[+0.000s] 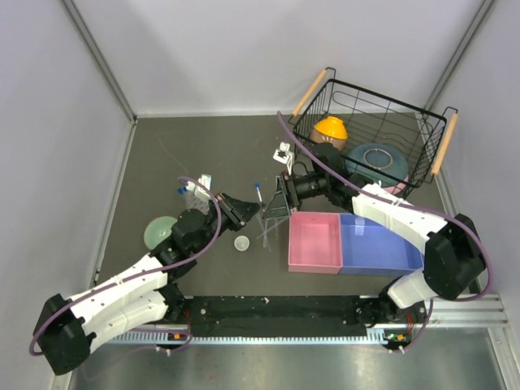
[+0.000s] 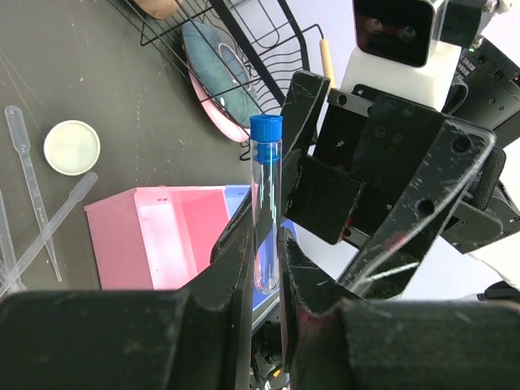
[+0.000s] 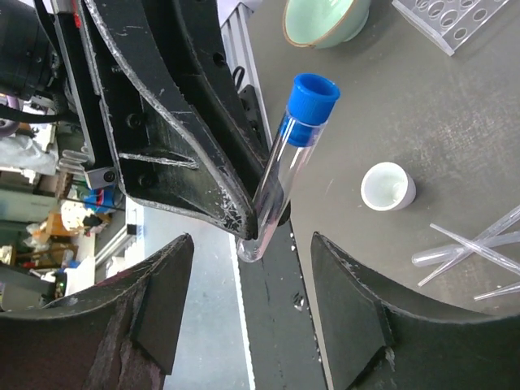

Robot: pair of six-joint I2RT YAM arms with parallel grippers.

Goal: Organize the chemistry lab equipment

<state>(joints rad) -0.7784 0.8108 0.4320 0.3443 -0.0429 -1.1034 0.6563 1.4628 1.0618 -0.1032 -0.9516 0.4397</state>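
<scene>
Left wrist: left end effector [image 2: 264, 244] is pinching the lower part of a clear tube [image 2: 266, 203], blue cap up, clear of the worktop [image 2: 81, 73]. Right end effector [image 3: 252, 237] faces it head-on with fingers [image 3: 154, 325] spread either side of the tube's bottom end; a gap shows on both sides, no contact.

Top external: the tube sits between the two end effectors at mid-worktop, just left of the pink bin [image 1: 315, 242], which butts against the blue bin [image 1: 378, 244].

- white dish [image 1: 241, 243]: on the worktop, near the left end effector
- pipettes [image 2: 32, 187]: lying loose beside the dish
- tube rack [image 3: 455, 20]: near the pale green bowl [image 3: 325, 18], well apart from the bins
- wire basket [image 1: 422, 114]: far right corner
</scene>
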